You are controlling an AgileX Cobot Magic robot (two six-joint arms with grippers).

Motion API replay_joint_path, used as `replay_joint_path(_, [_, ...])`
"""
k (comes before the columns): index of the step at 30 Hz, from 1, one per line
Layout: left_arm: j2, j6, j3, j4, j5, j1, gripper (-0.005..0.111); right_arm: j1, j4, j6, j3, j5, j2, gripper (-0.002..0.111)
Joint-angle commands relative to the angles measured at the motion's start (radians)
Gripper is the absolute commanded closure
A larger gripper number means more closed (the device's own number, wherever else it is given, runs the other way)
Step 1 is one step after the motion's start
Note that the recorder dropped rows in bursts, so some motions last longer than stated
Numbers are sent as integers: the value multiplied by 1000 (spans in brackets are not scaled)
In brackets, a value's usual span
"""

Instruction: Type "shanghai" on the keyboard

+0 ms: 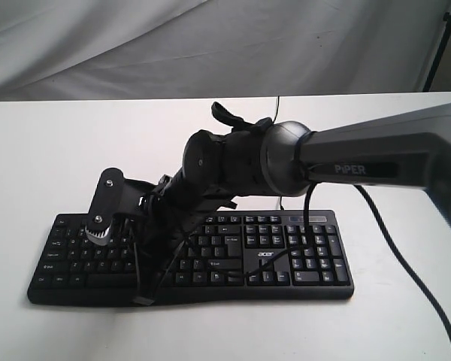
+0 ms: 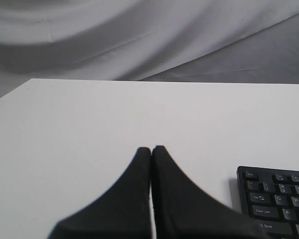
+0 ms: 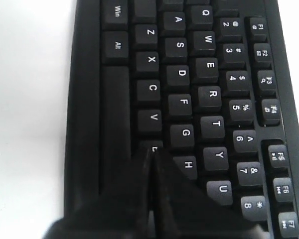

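R end effector (image 3: 151, 152) closed, empty, tip over keyboard (image 3: 182, 74) nr H key (image 3: 188, 164), L end effector (image 2: 151, 148) closed

One keyboard (image 1: 301, 259) on one table (image 1: 60, 143), and one "acer" logo (image 1: 264, 255) on the keyboard. One arm (image 1: 376, 150) shows in the exterior view, bearing one "PiPER" label (image 1: 350, 170). There are two grippers, a left gripper (image 2: 151, 148) and a right gripper (image 3: 152, 152), each with two fingers (both pairs pressed together, no gap between). Two cables can be followed: one thick cable (image 1: 406, 263) off the arm and one thin cable (image 1: 278, 105) behind the keyboard. The loops at the wrist are too tangled to count. One grey cloth (image 1: 135, 45) hangs behind.
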Motion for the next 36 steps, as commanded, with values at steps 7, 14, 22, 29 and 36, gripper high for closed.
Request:
replay_joint_path(7, [-5, -2, 5, -1, -9, -4, 106, -2, 11, -8, 3, -26, 20, 108])
replay_joint_path(14, [-5, -2, 5, -1, -9, -4, 106, -2, 5, -8, 3, -20, 7, 108])
replay_joint_path(22, [-5, -2, 5, -1, -9, -4, 106, -6, 3, -8, 3, -31, 19, 108])
replay_joint_path(29, [-5, -2, 5, -1, -9, -4, 106, -17, -3, -11, 3, -43, 57, 108])
replay_joint_path(36, [-5, -2, 5, -1, -9, -4, 106, -17, -3, -8, 3, -35, 31, 108])
